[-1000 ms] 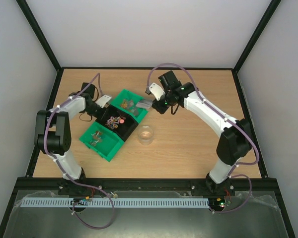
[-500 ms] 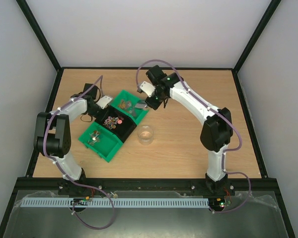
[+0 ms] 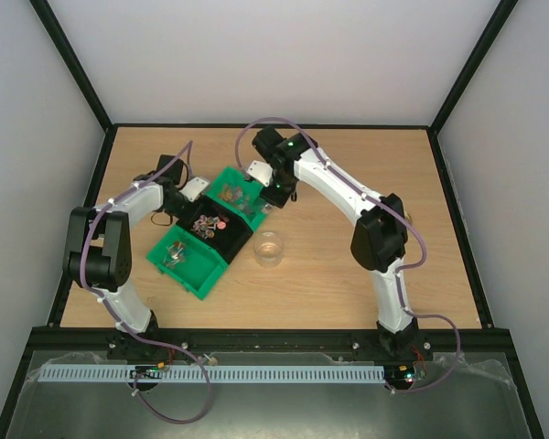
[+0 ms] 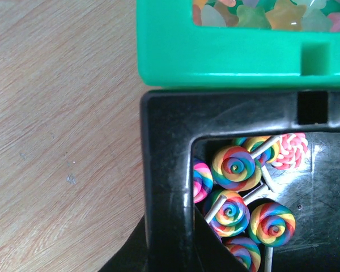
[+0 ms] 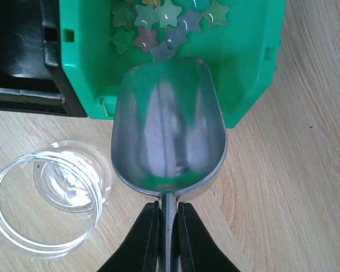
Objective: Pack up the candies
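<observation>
Smooth metal scoop (image 5: 167, 124), star-shaped candies (image 5: 158, 22)

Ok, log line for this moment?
right claw: shut on scoop handle | scoop: empty, lip at star candies | left claw: shut on black bin wall | jar: empty

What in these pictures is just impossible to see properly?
Top view: what fills the front green bin is too small to identify.
Right wrist view: the top edge cuts off the star candies; the bottom edge cuts off the scoop's handle, between the tips of the right pincer, shut on it.
Left wrist view: the bottom edge cuts off some lollipops and most of the left pincer, shut on the black bin.
</observation>
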`<control>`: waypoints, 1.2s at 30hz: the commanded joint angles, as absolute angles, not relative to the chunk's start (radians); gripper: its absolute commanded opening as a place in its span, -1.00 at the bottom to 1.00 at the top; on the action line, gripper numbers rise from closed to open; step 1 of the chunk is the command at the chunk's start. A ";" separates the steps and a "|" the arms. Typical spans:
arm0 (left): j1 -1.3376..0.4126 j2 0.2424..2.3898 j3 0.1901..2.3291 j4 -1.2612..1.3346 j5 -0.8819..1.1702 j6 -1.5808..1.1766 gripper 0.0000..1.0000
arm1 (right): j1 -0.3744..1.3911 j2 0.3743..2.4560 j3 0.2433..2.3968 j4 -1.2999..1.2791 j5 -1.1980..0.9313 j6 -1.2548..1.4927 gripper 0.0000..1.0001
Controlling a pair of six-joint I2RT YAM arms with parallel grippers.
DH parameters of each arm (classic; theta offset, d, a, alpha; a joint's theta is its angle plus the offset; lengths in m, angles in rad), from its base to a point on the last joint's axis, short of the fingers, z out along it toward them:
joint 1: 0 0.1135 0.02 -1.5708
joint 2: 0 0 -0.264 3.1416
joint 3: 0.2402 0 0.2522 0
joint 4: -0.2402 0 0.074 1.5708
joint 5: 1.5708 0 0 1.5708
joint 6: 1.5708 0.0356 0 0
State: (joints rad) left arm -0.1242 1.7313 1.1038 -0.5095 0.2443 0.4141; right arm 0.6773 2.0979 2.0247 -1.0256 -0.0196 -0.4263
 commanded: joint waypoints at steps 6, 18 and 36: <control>-0.136 1.707 1.096 -0.474 0.263 0.390 -0.95 | 0.711 2.220 2.200 -1.191 0.080 -0.449 -0.97; -0.148 1.713 1.088 -0.462 0.253 0.382 -0.95 | 0.744 2.347 2.301 -1.251 0.114 -0.434 -0.97; -0.155 1.747 1.099 -0.472 0.302 0.420 -0.95 | 0.722 2.253 1.923 -0.833 0.009 -0.311 -0.97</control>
State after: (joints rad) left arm -0.1406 1.7367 1.0763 -0.4885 0.2333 0.3870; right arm 0.7288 2.2066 2.0502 -0.9329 0.0471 -0.3531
